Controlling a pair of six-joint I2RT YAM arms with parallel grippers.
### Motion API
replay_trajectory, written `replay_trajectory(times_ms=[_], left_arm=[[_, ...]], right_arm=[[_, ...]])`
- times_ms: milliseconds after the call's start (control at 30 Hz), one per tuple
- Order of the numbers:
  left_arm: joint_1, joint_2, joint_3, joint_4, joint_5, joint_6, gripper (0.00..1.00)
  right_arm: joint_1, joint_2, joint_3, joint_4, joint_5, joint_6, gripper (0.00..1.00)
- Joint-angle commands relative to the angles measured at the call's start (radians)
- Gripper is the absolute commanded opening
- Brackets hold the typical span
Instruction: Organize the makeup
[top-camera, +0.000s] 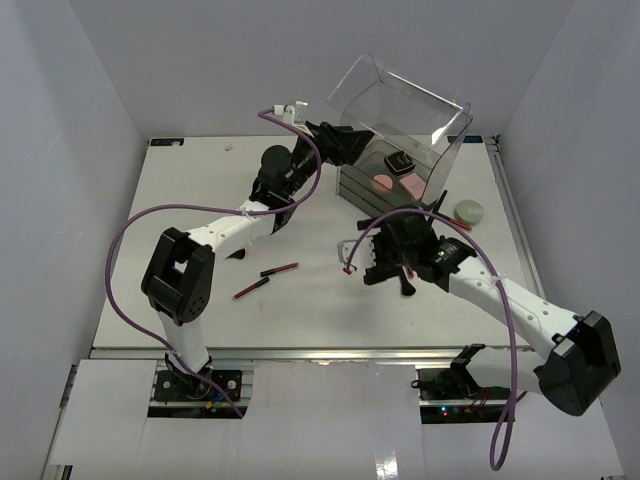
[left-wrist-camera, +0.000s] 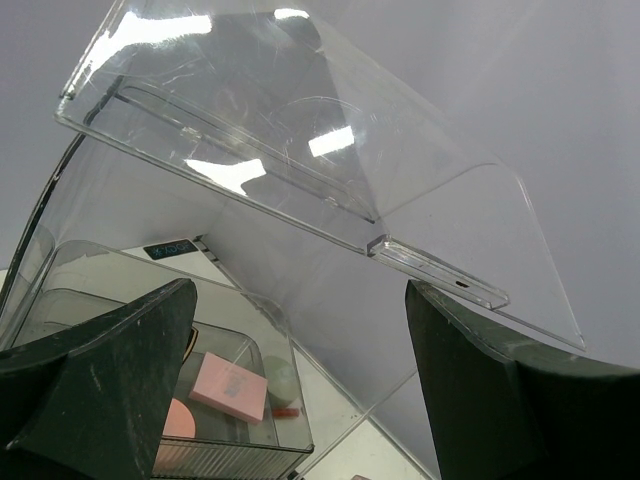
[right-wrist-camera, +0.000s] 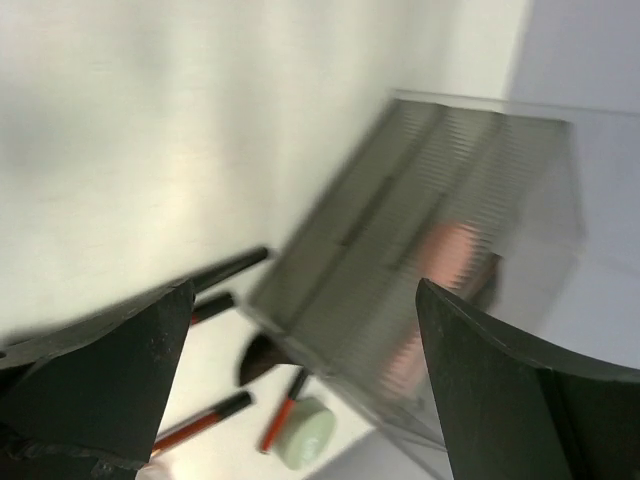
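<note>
**Top external view: both grippers open, box lid up, makeup part in, part out**

Nearest the arm bases, a pencil (top-camera: 250, 288) and a second pencil (top-camera: 280, 269), both red and black, lie close together on the white table (top-camera: 200, 180), clear of both arms. To their right the right gripper (top-camera: 378, 262) hangs over the table between them and the box (top-camera: 352, 185). The right wrist view shows its jaws wide apart with nothing between them. That view is blurred, but it makes out a black brush (right-wrist-camera: 235, 265), two more red pencils (right-wrist-camera: 200, 425) and the green compact (right-wrist-camera: 305, 435) on the table by the box's corner.

From above, the green compact (top-camera: 468, 211) sits just right of the box, not touching it. Inside the open top of the box lie a round pink compact (top-camera: 382, 183), a pink square (top-camera: 410, 187) and, behind them, a black compact (top-camera: 400, 161).

Farthest back, the clear lid (top-camera: 400, 105) stands tilted up over the box. The left gripper (top-camera: 335, 140) is at the lid's left edge. In the left wrist view its jaws are spread wide, the lid above and beyond them. Whether they touch it cannot be told.
</note>
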Motion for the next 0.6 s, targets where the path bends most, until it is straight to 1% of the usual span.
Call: replay_trajectory(times_ms=[0,100,167,200,267,367,400,500,533,567], left_arm=[[0.008,-0.068,0.037,0.018,0.001,-0.004,0.96],[0.008,-0.072,0.035,0.019,0.004,-0.001,0.96],[0.009,-0.075,0.032,0.019,0.004,0.001,0.96],[0.009,-0.076,0.030,0.019,0.004,0.002,0.96],[0.011,-0.079,0.023,0.023,0.005,0.002,0.96],[0.012,-0.079,0.020,0.028,0.007,-0.001,0.96],[0.012,-0.080,0.018,0.029,0.007,-0.001,0.96],[0.017,-0.082,0.015,0.032,0.008,-0.004,0.96],[0.018,-0.083,0.014,0.034,0.008,-0.004,0.96],[0.019,-0.084,0.014,0.035,0.009,-0.005,0.96]], right_arm=[[-0.023,-0.125,-0.105,-0.242,-0.265,-0.010,0.97],[-0.075,-0.192,-0.155,-0.284,-0.294,0.044,0.96],[-0.152,-0.238,-0.191,-0.296,-0.312,0.067,0.96],[-0.205,-0.260,-0.209,-0.301,-0.322,0.076,0.96],[-0.354,-0.270,-0.215,-0.321,-0.337,0.080,0.95],[-0.555,-0.262,-0.200,-0.358,-0.378,0.069,0.93],[-0.601,-0.258,-0.194,-0.364,-0.396,0.068,0.92],[-0.804,-0.200,-0.160,-0.356,-0.424,0.099,0.92],[-0.847,-0.195,-0.145,-0.350,-0.430,0.120,0.92],[-0.895,-0.141,-0.122,-0.336,-0.439,0.159,0.92]])
